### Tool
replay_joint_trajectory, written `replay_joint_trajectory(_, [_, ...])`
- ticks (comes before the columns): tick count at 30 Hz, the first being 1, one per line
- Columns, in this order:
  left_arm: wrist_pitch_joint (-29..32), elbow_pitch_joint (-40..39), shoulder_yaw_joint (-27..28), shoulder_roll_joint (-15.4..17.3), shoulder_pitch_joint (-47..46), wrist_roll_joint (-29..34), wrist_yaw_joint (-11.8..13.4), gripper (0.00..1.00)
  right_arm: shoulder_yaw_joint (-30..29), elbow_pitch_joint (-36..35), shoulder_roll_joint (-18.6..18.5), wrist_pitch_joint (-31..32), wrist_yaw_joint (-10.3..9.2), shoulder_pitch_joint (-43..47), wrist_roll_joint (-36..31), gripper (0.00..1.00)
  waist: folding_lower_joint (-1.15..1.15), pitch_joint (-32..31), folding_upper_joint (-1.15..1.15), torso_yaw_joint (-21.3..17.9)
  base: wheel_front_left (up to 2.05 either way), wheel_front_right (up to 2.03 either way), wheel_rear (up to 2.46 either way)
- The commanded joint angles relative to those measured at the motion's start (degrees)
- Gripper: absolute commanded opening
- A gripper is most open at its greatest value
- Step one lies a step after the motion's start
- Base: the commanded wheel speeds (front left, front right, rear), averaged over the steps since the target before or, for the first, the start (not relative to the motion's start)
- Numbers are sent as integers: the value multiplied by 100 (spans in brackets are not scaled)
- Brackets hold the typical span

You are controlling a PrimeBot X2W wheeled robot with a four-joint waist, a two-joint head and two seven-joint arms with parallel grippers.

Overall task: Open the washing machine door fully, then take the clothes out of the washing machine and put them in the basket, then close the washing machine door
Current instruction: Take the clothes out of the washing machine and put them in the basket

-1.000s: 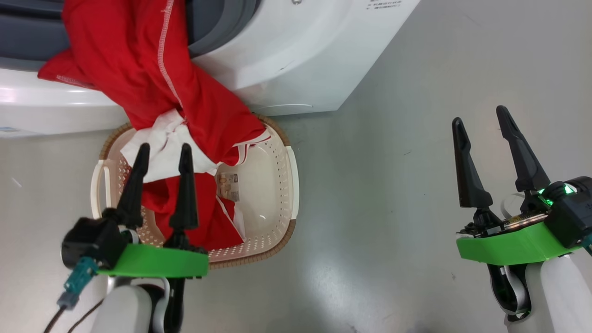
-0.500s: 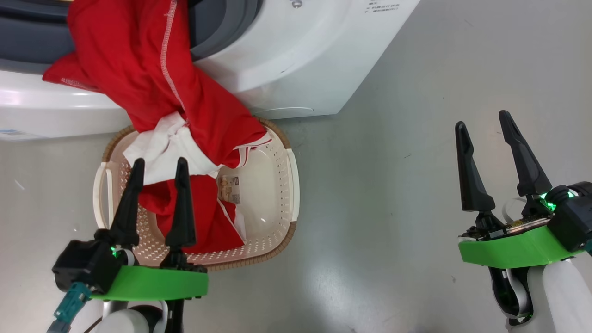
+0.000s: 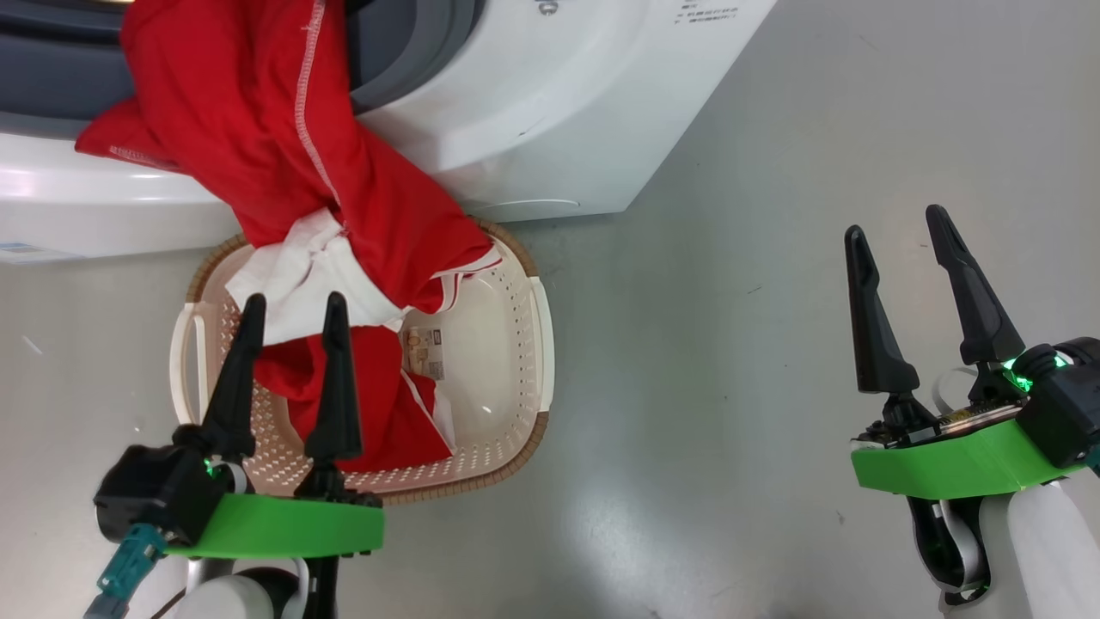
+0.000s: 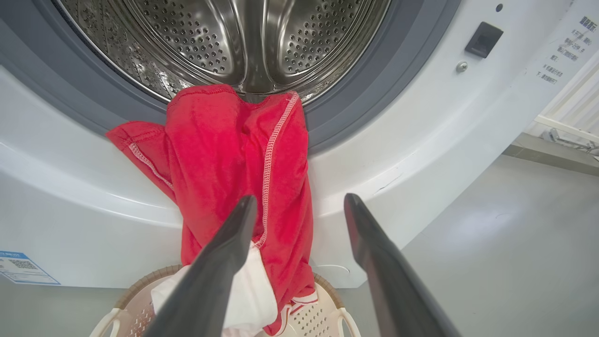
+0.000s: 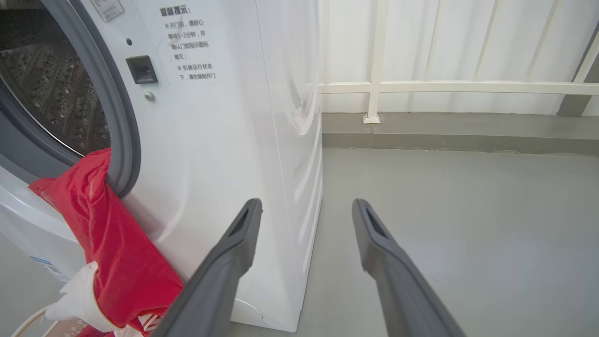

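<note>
clothes: half in basket, half over washing machine lip; could snag if tugged
left gripper; right gripper: jaws wide, empty

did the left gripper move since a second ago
Yes. Against the basket, which stayed put, the left gripper has pulled back down the head view, away from the washer.

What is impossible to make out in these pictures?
Perforated steel drum, left wrist view: top cut off by edge, bottom behind the bright red white-trimmed clothes.
Cream perforated plastic basket, head view: near-left part behind left hand.
Paper sticker inside it: print too small.
</note>
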Motion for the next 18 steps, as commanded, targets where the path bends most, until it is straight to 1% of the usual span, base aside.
replay_joint_trajectory(1, [28,-129,159,112,129,-9,22,100,150,-152,-17,-36,36,104,35,100,0,10,0,-9,0,0,0])
replay_joint_trajectory(11, [72,107,171,175,-162,-56,27,100,200,-135,-17,-36,36,45,66,100,0,61,0,-35,0,0,0])
replay_joint_trajectory(18, [-37,529,225,251,-606,-51,14,100,306,-125,-17,-36,36,-43,133,100,0,101,0,-96,0,0,0])
